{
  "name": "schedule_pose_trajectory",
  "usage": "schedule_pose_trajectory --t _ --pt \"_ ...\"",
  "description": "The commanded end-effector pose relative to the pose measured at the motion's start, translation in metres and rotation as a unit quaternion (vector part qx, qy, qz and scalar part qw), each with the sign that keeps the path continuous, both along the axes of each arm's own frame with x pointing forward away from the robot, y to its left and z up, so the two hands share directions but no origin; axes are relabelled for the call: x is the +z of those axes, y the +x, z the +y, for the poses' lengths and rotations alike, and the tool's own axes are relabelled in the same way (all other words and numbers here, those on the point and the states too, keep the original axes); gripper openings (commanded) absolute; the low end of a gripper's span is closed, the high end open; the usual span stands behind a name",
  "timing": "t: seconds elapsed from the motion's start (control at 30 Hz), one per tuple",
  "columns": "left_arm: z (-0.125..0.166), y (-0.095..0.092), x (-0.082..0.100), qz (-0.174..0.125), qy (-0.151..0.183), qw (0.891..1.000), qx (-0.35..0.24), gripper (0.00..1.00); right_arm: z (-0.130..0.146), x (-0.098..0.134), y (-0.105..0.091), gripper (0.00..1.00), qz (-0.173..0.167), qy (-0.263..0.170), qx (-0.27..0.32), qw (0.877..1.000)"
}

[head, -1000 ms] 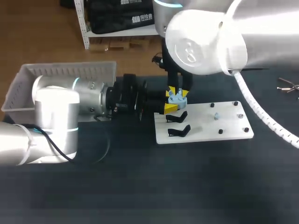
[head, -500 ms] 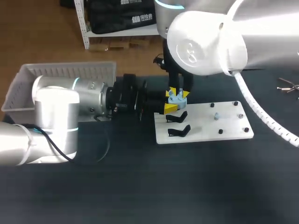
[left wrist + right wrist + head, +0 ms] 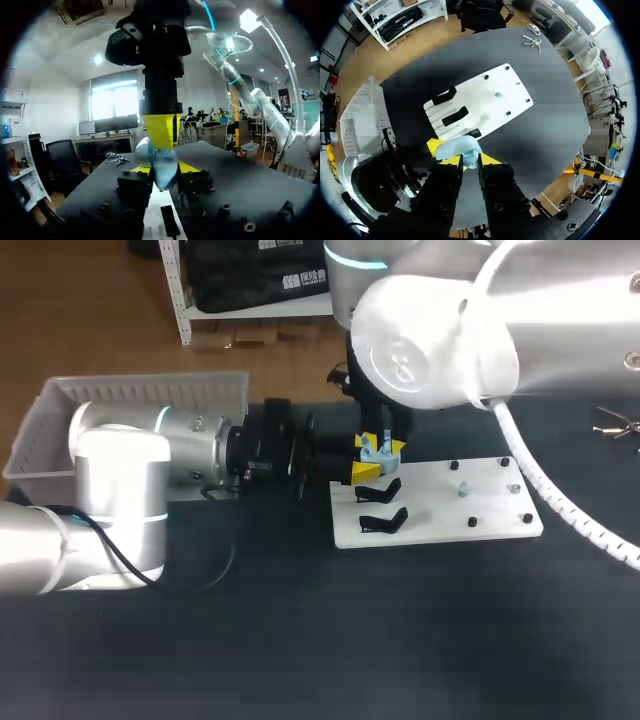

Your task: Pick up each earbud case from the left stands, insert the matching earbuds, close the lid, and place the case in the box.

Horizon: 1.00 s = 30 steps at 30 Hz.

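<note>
One white box (image 3: pixel 150 390) waits at the far left of the table (image 3: pixel 300 640), with nothing visible inside it. Just right of it, the left gripper (image 3: pixel 368 462) reaches in sideways and pinches a pale blue earbud case (image 3: pixel 380 450) between its yellow tips, holding it above the back left corner of a white board (image 3: pixel 480 505). From above, the right gripper (image 3: pixel 382 438) touches the top of the case; whether it pinches something there or only presses, I cannot tell.

The step looks like work on the case's top, seating an earbud or shutting the lid. It probably goes best if the left gripper keeps the case level and firmly clamped while the right pushes straight down and gently, since a sideways shove could twist the case loose. Two black stands (image 3: pixel 382 521) lie just below, so any lowering should stay clear of them.
</note>
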State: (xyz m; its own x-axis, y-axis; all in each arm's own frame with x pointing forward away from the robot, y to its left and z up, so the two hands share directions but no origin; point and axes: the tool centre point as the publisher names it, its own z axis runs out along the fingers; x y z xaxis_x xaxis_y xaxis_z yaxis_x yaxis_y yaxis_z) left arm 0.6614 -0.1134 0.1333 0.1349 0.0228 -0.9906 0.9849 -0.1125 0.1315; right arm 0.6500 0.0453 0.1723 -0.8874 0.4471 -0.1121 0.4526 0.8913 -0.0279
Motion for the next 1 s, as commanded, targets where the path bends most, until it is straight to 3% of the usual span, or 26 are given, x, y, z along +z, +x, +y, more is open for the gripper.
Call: schedule_pose_trajectory --t 0.03,0.1,0.13,0.17,0.2,0.27,0.37,0.4,0.47,0.57,0.6,0.7,0.83,1.0 --pt "-0.001 -0.001 -0.001 -0.001 -0.002 1.0 0.002 0.0 0.002 -0.001 0.002 0.0 0.003 -0.002 0.0 1.0" --pt "-0.001 -0.001 -0.001 -0.001 -0.002 1.0 0.002 0.0 0.002 -0.001 0.002 0.0 0.003 -0.002 0.0 1.0" --pt "-0.001 -0.001 -0.001 -0.001 -0.002 1.0 0.002 0.0 0.002 -0.001 0.002 0.16 0.004 -0.001 0.001 1.0" --pt "-0.001 -0.001 -0.001 -0.001 -0.002 1.0 0.002 0.0 0.002 -0.001 0.001 0.4 0.004 -0.001 0.0 1.0" --pt "-0.001 -0.001 -0.001 -0.001 -0.002 1.0 0.002 0.0 0.002 0.0 0.0 0.47 0.004 0.0 0.0 1.0" --pt "-0.001 -0.001 -0.001 -0.001 -0.002 1.0 0.002 0.0 0.0 0.003 -0.003 0.78 0.003 0.004 0.001 1.0" --pt "-0.001 -0.001 -0.001 -0.001 -0.002 1.0 0.002 0.0 -0.003 0.008 -0.01 0.74 -0.003 0.012 0.004 1.0" --pt "-0.001 -0.001 -0.001 -0.001 -0.002 1.0 0.002 0.0 -0.005 0.012 -0.014 0.65 -0.008 0.02 0.007 1.0" --pt "-0.001 -0.001 -0.001 -0.001 -0.002 1.0 0.002 0.0 -0.009 0.018 -0.018 0.56 -0.018 0.026 0.01 0.999" --pt "-0.001 -0.001 -0.001 -0.001 -0.002 1.0 0.002 0.0 -0.022 0.026 -0.025 0.56 -0.033 0.05 0.02 0.998" --pt "-0.001 -0.001 -0.001 -0.001 -0.002 1.0 0.002 0.0 -0.031 0.028 -0.027 0.49 -0.043 0.054 0.027 0.997" --pt "-0.001 -0.001 -0.001 -0.001 -0.002 1.0 0.002 0.0 -0.052 0.027 -0.027 0.39 -0.058 0.064 0.045 0.995" --pt "-0.001 -0.001 -0.001 -0.001 -0.002 1.0 0.002 0.0 -0.077 0.023 -0.021 0.49 -0.07 0.057 0.079 0.993" --pt "-0.001 -0.001 -0.001 -0.001 -0.002 1.0 0.002 0.0 -0.1 0.016 -0.005 0.49 -0.075 0.054 0.113 0.989"
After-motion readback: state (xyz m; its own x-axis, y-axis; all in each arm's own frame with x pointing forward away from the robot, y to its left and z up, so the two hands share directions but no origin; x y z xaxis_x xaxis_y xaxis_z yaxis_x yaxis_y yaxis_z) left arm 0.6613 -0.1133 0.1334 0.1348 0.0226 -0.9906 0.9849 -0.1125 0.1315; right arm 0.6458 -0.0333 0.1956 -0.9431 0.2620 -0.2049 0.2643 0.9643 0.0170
